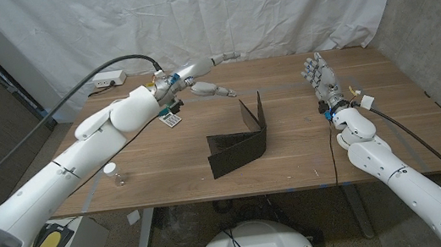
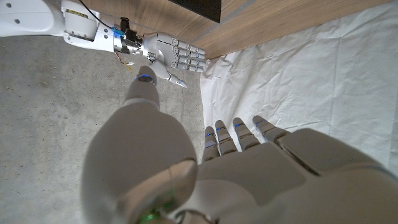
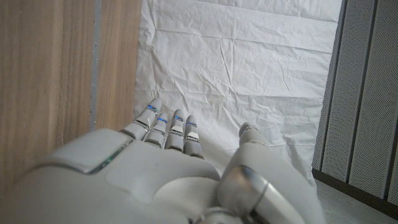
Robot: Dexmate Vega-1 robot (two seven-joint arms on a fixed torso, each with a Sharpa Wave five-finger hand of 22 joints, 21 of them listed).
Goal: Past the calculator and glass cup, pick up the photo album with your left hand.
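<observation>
Fingers of the left hand are spread and hold nothing, reaching out over the far part of the table above and behind the photo album. The arm runs in a long diagonal from the near left corner, wrist raised, so the hand hangs clear of the wood; this looks like an approach carried high to keep off the things along its path. The calculator lies just under the wrist, partly hidden by it, and the glass cup stands near the front edge beside the forearm, well apart from the hand. The album stands open on its edges in the middle of the table, dark covers forming a V; standing so, it offers an upper edge for a grasp, though a push could tip it. The right hand is held level above the right side of the table, fingers loosely apart and pointing away, gripping nothing, likely parked out of the way.
</observation>
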